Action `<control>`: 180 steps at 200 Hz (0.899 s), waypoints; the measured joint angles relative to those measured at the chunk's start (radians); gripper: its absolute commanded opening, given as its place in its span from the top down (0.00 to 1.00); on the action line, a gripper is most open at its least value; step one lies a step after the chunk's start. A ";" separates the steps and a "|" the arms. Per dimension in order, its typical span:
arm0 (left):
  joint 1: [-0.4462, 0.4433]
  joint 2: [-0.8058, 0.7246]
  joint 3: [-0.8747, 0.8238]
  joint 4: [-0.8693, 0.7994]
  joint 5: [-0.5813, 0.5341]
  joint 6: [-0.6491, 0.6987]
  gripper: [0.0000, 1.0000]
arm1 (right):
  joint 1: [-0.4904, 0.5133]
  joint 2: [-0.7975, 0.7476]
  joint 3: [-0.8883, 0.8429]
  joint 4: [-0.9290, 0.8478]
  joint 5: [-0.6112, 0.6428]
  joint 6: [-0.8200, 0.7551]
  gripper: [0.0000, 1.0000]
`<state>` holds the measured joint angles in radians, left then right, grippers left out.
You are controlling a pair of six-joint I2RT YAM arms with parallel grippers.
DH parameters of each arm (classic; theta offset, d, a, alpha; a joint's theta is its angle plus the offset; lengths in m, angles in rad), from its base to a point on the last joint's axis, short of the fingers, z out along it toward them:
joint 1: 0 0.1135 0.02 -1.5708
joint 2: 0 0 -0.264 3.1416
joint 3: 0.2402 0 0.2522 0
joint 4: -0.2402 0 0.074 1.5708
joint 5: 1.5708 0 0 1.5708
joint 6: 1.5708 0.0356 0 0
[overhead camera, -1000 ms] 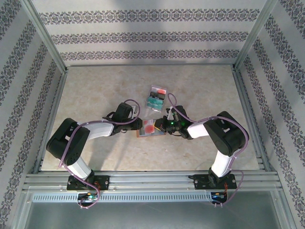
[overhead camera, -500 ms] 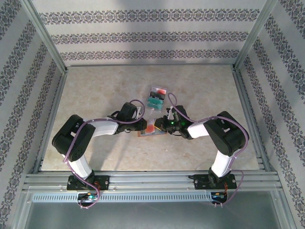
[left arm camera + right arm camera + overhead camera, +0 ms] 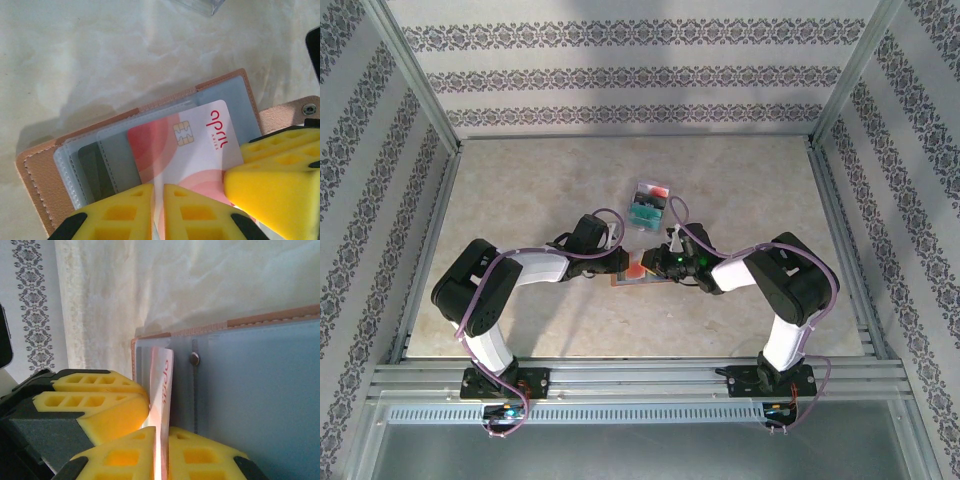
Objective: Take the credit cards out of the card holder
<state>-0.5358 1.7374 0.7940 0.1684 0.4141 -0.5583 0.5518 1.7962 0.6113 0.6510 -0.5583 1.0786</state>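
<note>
1. A pale marbled worktop [image 3: 520,200] carries everything. Two arms reach in from its near edge and meet near the middle.
2. The card holder [image 3: 37,172] lies open and flat on the worktop, directly between the two grippers. It is brown leather outside and blue-grey inside, with a fan of clear sleeves [image 3: 67,165] along one half and a brown snap tab [image 3: 300,112] at one edge.
3. Just beyond the holder, apart from it, sits a small clear stack [image 3: 648,203] showing red and teal. We judge these may be cards already out, though they are too small to be sure.
4. A white-and-red chip card [image 3: 195,145] sticks partway out of the sleeves, its far end tucked inside. We judge this card to be mid-removal, not yet free.
5. The right gripper [image 3: 161,437] is clamped on the near edge of this card, which runs edge-on between its yellow fingers.
6. The left gripper [image 3: 158,192] is clenched, its fingers nearly together over the card's edge. We make out nothing caught between them, and we judge it is steadying the holder.
7. A darker shape [image 3: 92,170] shows inside one sleeve. We judge it to be at least one more card left to take out.
</note>
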 measured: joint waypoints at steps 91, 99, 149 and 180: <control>-0.001 -0.018 -0.035 0.027 -0.008 -0.014 0.90 | -0.033 -0.065 -0.071 0.019 -0.006 -0.005 0.95; -0.001 -0.022 -0.039 0.027 -0.011 -0.014 0.90 | -0.033 -0.075 -0.076 0.011 -0.005 -0.008 0.97; 0.001 -0.052 -0.061 0.013 -0.029 -0.010 0.84 | -0.035 -0.159 -0.092 -0.090 0.021 -0.052 1.00; 0.001 -0.068 -0.061 -0.004 -0.034 0.006 0.70 | -0.040 -0.239 -0.078 -0.231 0.048 -0.121 1.00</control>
<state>-0.5346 1.6691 0.7330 0.1646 0.3805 -0.5526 0.5121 1.5574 0.5335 0.4202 -0.5106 0.9577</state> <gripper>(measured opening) 0.256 0.053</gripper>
